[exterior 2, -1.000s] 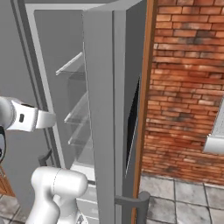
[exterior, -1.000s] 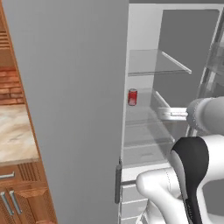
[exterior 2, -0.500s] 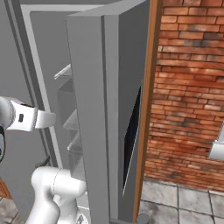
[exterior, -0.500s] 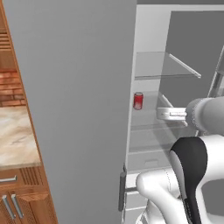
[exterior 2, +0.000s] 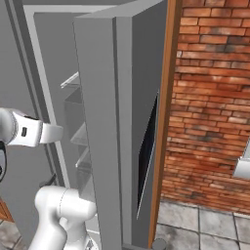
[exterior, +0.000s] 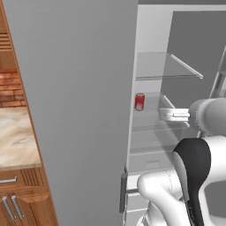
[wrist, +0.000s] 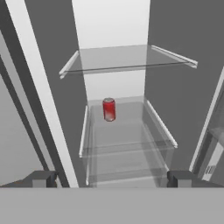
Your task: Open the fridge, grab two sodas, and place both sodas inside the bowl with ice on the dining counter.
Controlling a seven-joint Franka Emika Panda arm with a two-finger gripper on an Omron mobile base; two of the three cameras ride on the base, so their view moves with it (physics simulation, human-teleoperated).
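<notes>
The gripper (wrist: 112,178) is spread wide and empty, its two dark fingertips (wrist: 41,178) low in the hand view, touching nothing. Centre frame there, one red soda can (wrist: 109,109) stands upright toward the back of a clear glass shelf (wrist: 127,144) inside the open fridge (exterior: 79,88); no writing on it can be read. Another glass shelf (wrist: 127,59) hangs above it. In the left base view the can (exterior: 139,101) sits mid-frame, beside the grey door. A brick wall (exterior 2: 215,97) fills the right of the right base view.
</notes>
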